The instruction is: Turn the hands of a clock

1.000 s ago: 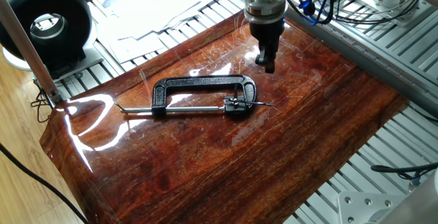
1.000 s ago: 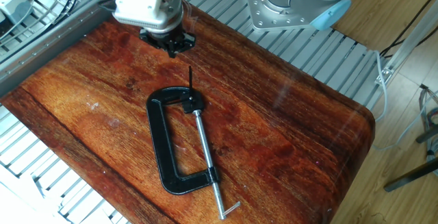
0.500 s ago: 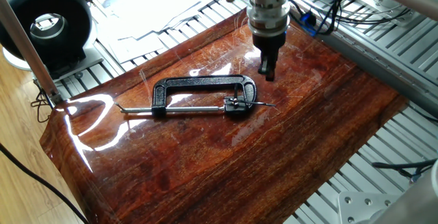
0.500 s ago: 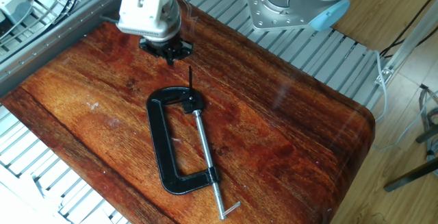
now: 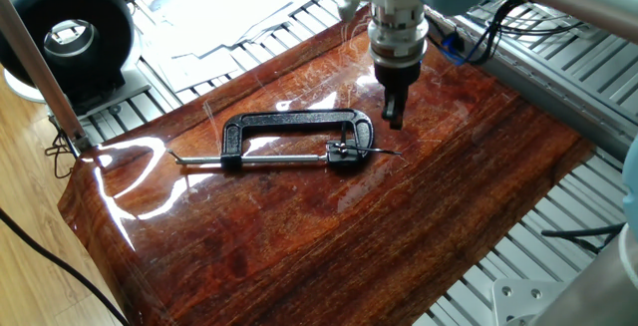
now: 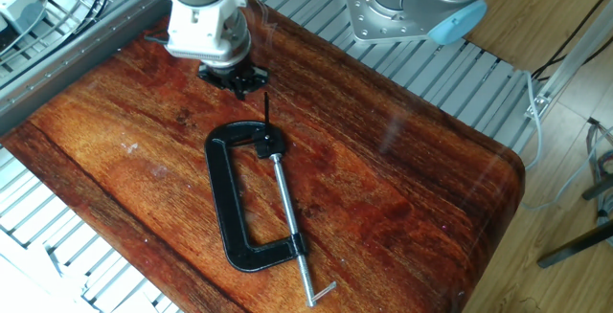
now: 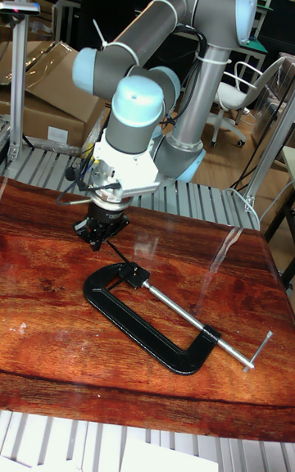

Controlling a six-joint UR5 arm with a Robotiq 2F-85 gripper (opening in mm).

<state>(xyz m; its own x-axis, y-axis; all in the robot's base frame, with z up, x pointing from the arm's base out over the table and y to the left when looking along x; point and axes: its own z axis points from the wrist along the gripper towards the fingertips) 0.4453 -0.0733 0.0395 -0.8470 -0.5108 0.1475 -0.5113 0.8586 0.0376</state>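
Note:
The clock is the small black block held in the jaw of a black C-clamp (image 5: 291, 120) lying flat on the wooden table, with its long screw rod (image 5: 279, 161) pointing left. It also shows in the other fixed view (image 6: 224, 208) and the tall view (image 7: 131, 326). The hands, thin dark pointers on the small black block (image 5: 343, 154), stick out of the clamp's jaw end (image 6: 266, 108). My gripper (image 5: 395, 119) hangs just above and beyond the hands' tips (image 6: 239, 83) (image 7: 97, 241). Its fingers look pressed together and hold nothing.
A round black ring-shaped device with a white centre (image 5: 70, 37) stands off the table's left corner, with papers (image 5: 229, 7) behind it. Slotted aluminium rails (image 5: 558, 77) surround the wooden table top (image 5: 299, 246). The arm's base (image 6: 412, 2) is mounted at the far edge.
My gripper has come down and shifted slightly toward the clamp's jaw end, closer to the hands. The clamp and hands have not moved.

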